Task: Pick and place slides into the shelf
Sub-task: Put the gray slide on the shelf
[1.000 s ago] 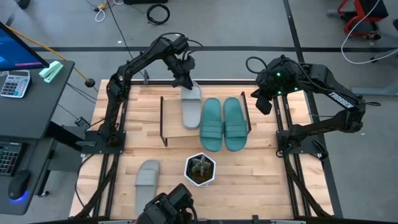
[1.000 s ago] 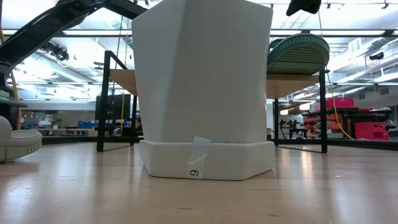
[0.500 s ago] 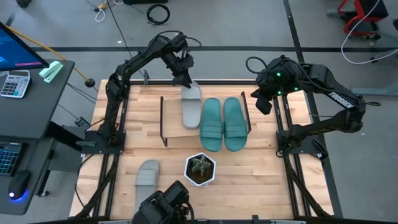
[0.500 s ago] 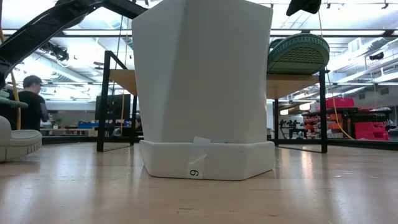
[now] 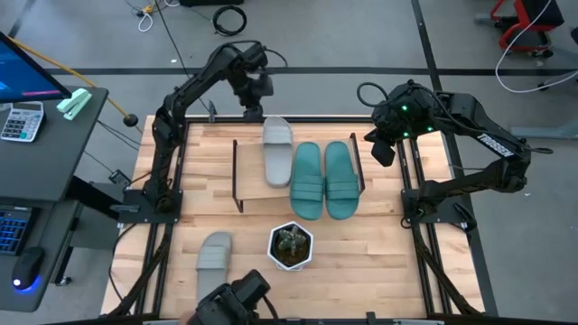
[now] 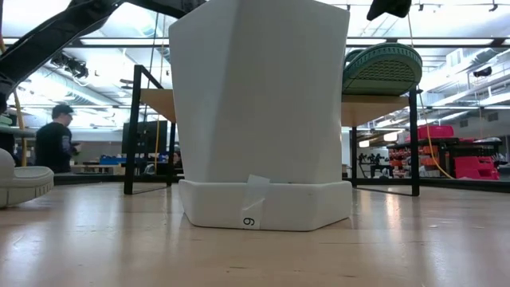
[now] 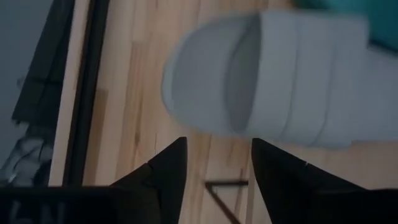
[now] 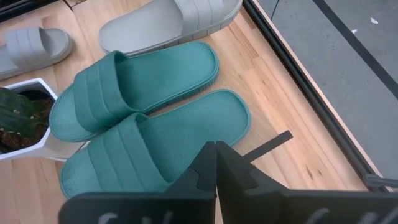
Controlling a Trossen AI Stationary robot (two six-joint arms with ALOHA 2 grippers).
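My left arm reaches from its base at the table's [image 5: 163, 262] nine o'clock edge up in a long arc toward twelve, elbow high, wrist bent down. Its left tool [image 5: 252, 88] hangs just past the far end of the grey slide [image 5: 277, 152]; its dark, wedge-shaped fingers [image 7: 166, 171] stand apart with bare wood showing between them, holding nothing. My right arm waits folded at the two o'clock corner, its right tool [image 5: 383, 144] closed, the two fingers pressed flat together and empty.

The shelf [image 5: 246, 188] is a pale wooden board on thin dark metal frames, sitting at the table's centre toward twelve. Three slides lie on it side by side: the grey one at its nine o'clock end, its far tip overhanging the board, then the teal pair [image 5: 323, 179]. They look soft and matte, with wide ribbed straps and rounded toes. The second grey slide [image 5: 214, 255] lies on the plank table at seven o'clock, well apart from the shelf. A white hexagonal pot [image 5: 290, 246] with a spiky plant stands at six o'clock.

The left wrist view shows the grey slide's hollow under the strap, blurred. The right wrist view shows the pebbled footbeds of the teal pair. From the low view the pot's smooth faceted wall fills the middle, hiding most of the shelf; only a teal sole's ridged edge [image 6: 384, 68] shows on the board, and a person [image 6: 55, 143] stands far off in the room.
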